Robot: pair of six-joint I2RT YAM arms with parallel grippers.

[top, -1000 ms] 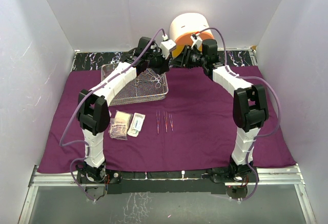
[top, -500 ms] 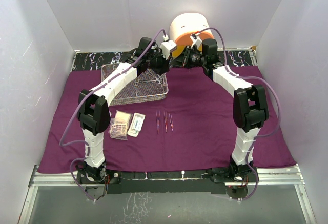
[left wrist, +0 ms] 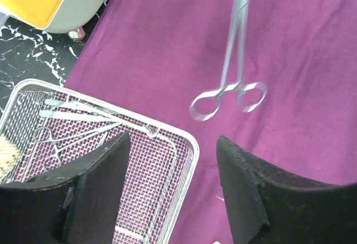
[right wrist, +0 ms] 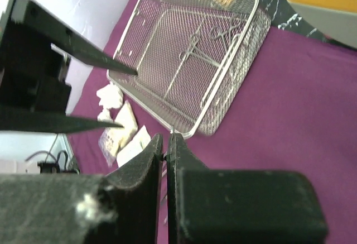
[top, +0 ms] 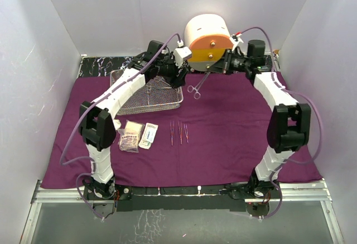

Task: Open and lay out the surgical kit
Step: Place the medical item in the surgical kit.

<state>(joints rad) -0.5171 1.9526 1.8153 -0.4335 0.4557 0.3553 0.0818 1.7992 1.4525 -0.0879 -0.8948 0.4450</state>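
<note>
The right gripper (top: pixel 216 70) pinches one forceps (left wrist: pixel 234 48) by its tip, dangling above the purple cloth (top: pixel 223 132) beside the tray (top: pixel 146 93). The left gripper (left wrist: pixel 173 143) gapes empty. Three tweezers (top: pixel 179 133) and two packets (top: pixel 139 135) lie on the cloth.

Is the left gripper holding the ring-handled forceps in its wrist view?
No: the left gripper stands open and empty, and the forceps hang free beyond it, over the purple cloth.

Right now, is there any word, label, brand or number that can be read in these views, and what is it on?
No text here can be read.
Small flat packets on the purple cloth: printed marks, too small to read.
Cabinet, wire-mesh tray, forceps: no lettering visible.
</note>
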